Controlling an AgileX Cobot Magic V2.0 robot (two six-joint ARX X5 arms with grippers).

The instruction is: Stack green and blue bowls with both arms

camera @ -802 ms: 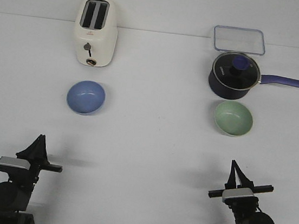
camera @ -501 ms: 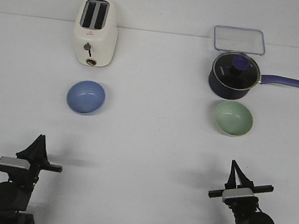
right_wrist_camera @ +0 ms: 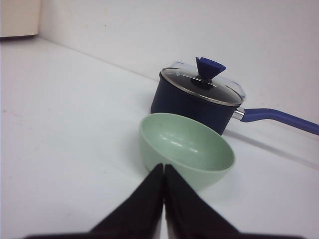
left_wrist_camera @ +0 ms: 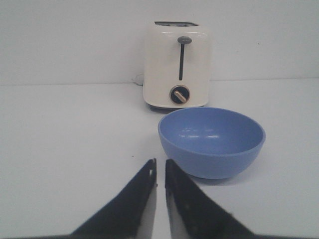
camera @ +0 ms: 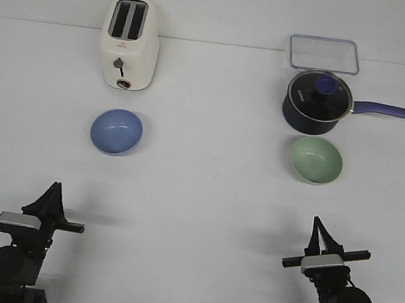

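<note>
Progress: nothing stacked yet | blue bowl and green bowl well apart on worktop | your left hand and right hand clenched, empty.

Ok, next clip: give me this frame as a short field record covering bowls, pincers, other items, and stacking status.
blue bowl: upright, empty, in front of the toaster
green bowl: upright, empty, just in front of the saucepan
left pincer: near table edge, fingers nearly closed, holding nothing
right pincer: near table edge, fingers closed, holding nothing
other items: clear container behind the saucepan
stacking status: not started; bowls apart on opposite sides
</note>
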